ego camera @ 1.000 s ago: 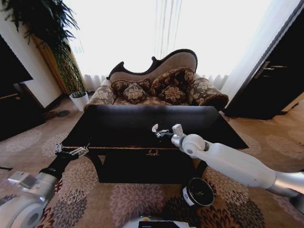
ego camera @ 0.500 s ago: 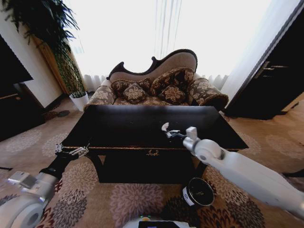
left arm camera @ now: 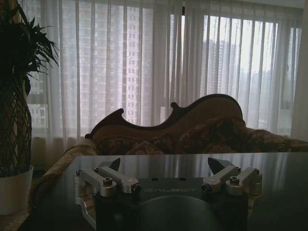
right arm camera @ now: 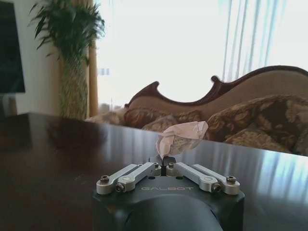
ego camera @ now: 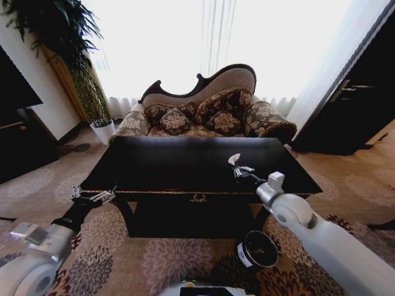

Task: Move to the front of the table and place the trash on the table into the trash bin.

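Black counter [ego camera: 154, 163] fronts the sofa; right end effector [ego camera: 239, 169], at its four o'clock, pinches a paper scrap [ego camera: 234, 159], left end effector [ego camera: 94, 196] idles wide, so carrying to the bin [ego camera: 257, 249] likely follows.

left gripper [left arm camera: 163, 166] jaws apart over table [left arm camera: 284, 192] edge.
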